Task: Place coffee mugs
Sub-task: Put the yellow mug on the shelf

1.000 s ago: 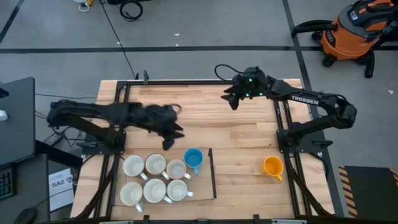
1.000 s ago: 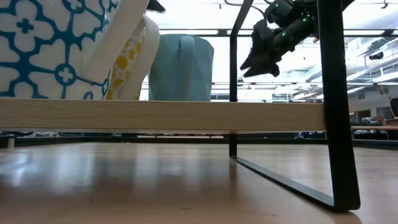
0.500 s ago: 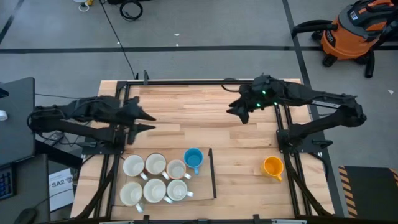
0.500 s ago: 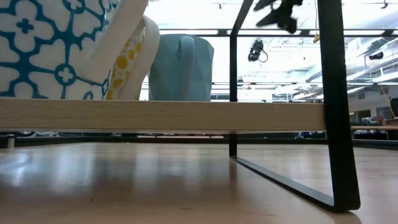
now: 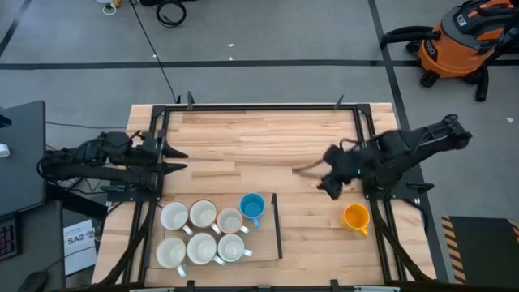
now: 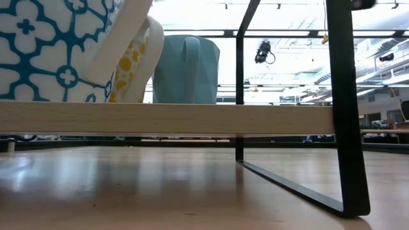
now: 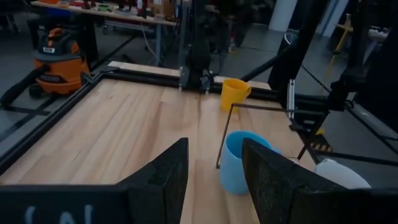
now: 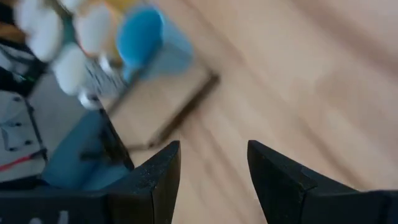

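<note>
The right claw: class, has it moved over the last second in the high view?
Yes. The right claw has swung from the table's far edge toward the near side, ending open beside the orange-yellow mug.

You see the right gripper (image 5: 331, 180) smeared by motion blur, white mugs (image 8: 59, 37) reduced to blobs (right wrist view), patterned mug (image 6: 57, 48) cropped at the edge.

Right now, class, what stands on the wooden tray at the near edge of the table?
Seven mugs stand on the tray: six white mugs and a blue mug. The board beneath them is only partly covered.
</note>
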Controlling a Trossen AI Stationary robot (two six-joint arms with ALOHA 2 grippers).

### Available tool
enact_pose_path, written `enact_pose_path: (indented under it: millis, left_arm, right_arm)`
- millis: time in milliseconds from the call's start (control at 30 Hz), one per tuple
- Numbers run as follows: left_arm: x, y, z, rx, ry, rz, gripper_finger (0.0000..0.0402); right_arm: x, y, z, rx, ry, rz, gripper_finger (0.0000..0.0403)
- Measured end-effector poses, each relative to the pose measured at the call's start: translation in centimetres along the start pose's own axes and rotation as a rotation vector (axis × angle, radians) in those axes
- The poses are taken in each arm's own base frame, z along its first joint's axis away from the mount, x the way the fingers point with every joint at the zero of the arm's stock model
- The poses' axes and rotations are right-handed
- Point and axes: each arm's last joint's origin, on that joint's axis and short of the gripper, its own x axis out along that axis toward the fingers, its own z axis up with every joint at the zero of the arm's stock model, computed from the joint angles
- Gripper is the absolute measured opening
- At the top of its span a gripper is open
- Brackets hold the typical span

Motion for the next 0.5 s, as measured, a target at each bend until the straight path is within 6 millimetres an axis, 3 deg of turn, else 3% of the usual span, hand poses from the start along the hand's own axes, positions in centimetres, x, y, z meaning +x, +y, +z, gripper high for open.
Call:
enact_pose_path:
  millis: [267, 500]
  left_arm:
    - [0.1, 0.0, -0.1, -0.019, 0.008, 0.001, 0.0156]
    - [0.1, 0.0, -0.1, -0.021, 0.008, 0.001, 0.0156]
  right_arm:
    - [1.7, 1.2, -4.8, 0.117, 0.180, -0.187, 0.0191]
    - [3.4, 1.6, -7.5, 0.157, 0.234, -0.382, 0.0191]
